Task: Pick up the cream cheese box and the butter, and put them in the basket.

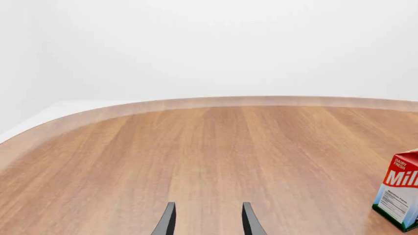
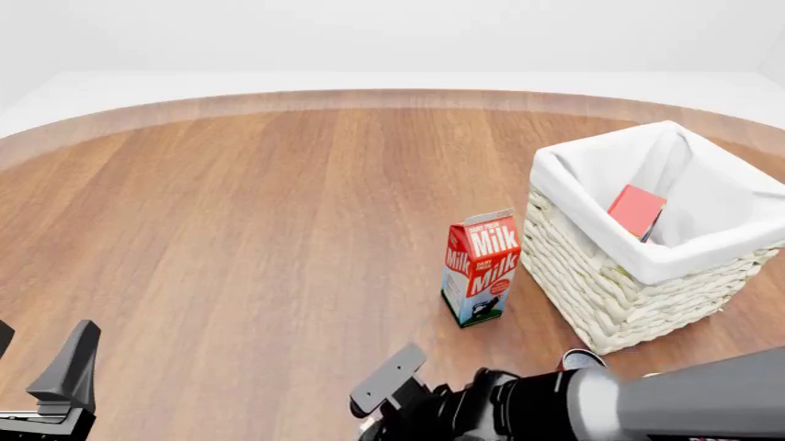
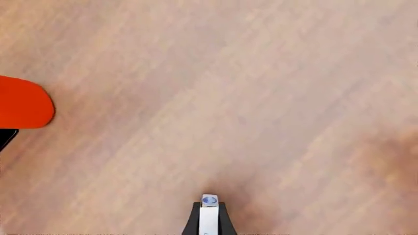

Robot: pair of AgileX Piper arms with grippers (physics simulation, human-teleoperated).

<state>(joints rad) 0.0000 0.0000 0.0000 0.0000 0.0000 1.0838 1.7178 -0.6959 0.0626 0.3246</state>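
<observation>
The butter [image 2: 637,209] shows its plain red back and lies tilted inside the white wicker basket [image 2: 613,285] at the right of the front view. In the right wrist view, my right gripper [image 3: 209,208] is shut on a thin white box with a blue mark, the cream cheese box [image 3: 209,215], held low over bare wood. In the front view, my right gripper [image 2: 382,400] sits at the bottom centre and the box is hidden there. My left gripper [image 2: 37,358] is open at the bottom left, and its fingers [image 1: 168,220] hold nothing.
A red-and-white milk carton [image 2: 481,266] stands upright just left of the basket and also appears as the milk carton [image 1: 400,193] in the left wrist view. A red-orange rounded shape [image 3: 23,103] is at the edge of the right wrist view.
</observation>
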